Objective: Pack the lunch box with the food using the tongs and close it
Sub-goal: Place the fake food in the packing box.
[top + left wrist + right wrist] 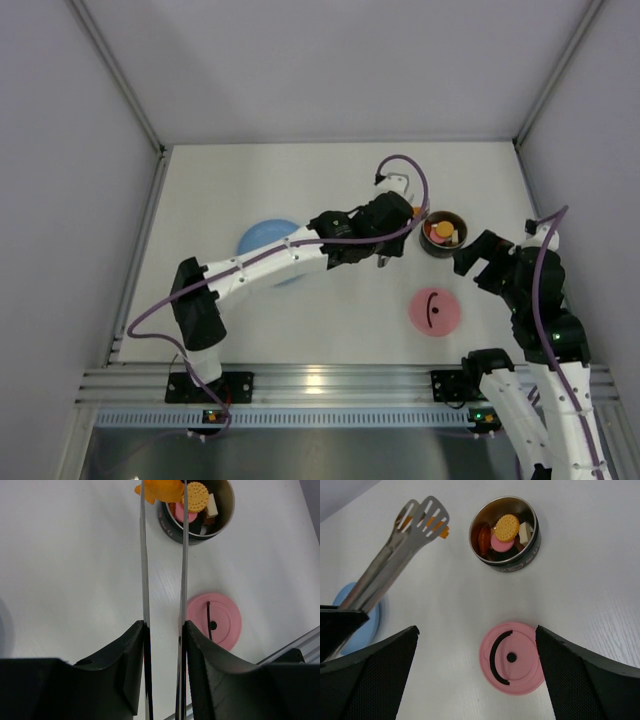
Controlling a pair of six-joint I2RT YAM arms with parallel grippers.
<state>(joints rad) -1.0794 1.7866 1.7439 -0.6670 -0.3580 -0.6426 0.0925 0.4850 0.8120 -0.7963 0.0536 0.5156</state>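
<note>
my left gripper clamps the tongs narrow around an orange piece near the rim of the lunch box, so packing is in hand and next i'd carry it over the opening and ease off; my right gripper gapes empty over the pink lid.

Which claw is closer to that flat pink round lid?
Right. The right gripper hangs open near the flat pink round lid, framing it between its fingers; the left gripper, clamping the long silver metal tongs, sits farther off to its left.
</note>
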